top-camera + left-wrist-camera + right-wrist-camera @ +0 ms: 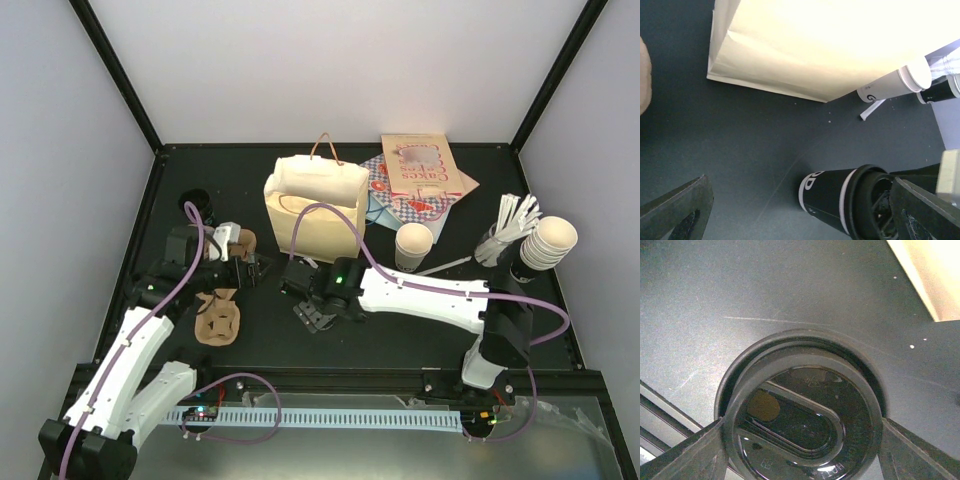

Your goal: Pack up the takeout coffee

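Table (400,335): dark. It fills the middle of the top view, and its near edge is hidden only at the ends, behind the arm bases.
Right arm (430,292): white. It reaches from the lower right to the centre of the top view.
Left arm (130,350): runs from the lower left up towards left of centre. A purple cable crosses it.
Paper bag (315,210): tan, standing at upper centre of the top view. In the left wrist view it is washed out and cut off by the upper edge.
Printed bags (420,170): upper right of centre, partly behind the paper bag. The lettering is blurred.
Cup carrier (217,320): brown, left of centre. A second one above it is half covered by the left arm's wrist.
Cup stack (550,240): cream, lidless and leaning, at the right edge. The number of cups cannot be made out.
Takeout coffee (832,197): on the table outside the bag, at lower centre of the left wrist view. It has a dark wall with white print and a black lid partly behind a finger. The right wrist view shows only the lid, cut off below. In the top view the right gripper hides it.
Right gripper (802,422): one finger on each side of the lid, right at its rim. Whether they press it cannot be told.
Left gripper (256,268): fingers spread wide, holding nothing, left of the coffee.
Lone cup (413,245): cream, right of the bag.
Stirrers (512,222): a white bundle. What holds them is unclear.
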`<action>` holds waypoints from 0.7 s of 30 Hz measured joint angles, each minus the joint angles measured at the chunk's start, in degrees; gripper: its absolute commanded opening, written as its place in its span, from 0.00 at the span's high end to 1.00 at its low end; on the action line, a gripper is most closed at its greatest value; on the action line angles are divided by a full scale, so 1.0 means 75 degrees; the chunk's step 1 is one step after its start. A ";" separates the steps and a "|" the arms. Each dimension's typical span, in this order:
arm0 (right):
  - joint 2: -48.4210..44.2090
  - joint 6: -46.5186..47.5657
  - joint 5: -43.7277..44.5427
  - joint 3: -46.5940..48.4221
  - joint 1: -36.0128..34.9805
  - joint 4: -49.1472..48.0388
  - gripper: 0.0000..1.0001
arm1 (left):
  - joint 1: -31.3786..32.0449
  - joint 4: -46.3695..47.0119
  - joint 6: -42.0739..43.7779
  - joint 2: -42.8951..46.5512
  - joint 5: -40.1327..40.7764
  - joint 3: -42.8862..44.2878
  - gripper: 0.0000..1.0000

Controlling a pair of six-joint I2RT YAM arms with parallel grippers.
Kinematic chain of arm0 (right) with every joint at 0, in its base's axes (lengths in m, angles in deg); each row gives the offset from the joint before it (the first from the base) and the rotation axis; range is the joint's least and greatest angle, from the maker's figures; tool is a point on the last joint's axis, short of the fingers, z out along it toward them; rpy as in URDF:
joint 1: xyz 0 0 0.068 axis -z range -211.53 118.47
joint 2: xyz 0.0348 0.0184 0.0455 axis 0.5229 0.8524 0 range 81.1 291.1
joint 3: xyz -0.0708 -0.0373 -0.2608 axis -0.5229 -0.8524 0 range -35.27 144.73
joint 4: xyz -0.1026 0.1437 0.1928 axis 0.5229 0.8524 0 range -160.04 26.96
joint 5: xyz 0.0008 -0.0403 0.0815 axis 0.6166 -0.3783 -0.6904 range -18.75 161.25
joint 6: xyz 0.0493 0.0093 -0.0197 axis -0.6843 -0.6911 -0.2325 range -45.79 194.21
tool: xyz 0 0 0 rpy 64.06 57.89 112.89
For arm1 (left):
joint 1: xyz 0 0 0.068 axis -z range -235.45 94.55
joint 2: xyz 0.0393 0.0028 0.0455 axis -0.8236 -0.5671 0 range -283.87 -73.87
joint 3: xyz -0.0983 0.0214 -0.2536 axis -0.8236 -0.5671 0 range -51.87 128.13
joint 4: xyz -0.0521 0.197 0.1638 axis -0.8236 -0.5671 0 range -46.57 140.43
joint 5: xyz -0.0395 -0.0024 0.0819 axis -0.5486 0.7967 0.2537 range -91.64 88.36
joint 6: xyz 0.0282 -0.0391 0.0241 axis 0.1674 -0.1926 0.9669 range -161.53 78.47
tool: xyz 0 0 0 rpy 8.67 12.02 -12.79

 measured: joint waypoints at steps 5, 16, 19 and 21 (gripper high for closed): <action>-0.0338 0.0009 0.0224 0.0000 0.0134 0.0102 0.21 | 0.0000 -0.0157 0.0160 0.0006 0.0303 0.0268 0.01; -0.1425 0.0341 0.0487 -0.0187 0.0866 0.0239 0.21 | 0.0000 -0.0507 0.0356 -0.0323 0.0790 0.1320 0.01; -0.1818 0.0472 0.0495 -0.0265 0.1046 0.0315 0.21 | 0.0000 -0.0574 0.0399 -0.0504 0.0857 0.1763 0.01; -0.2124 0.0548 0.0495 -0.0274 0.1139 0.0385 0.21 | 0.0000 -0.0612 0.0431 -0.0647 0.0895 0.2116 0.01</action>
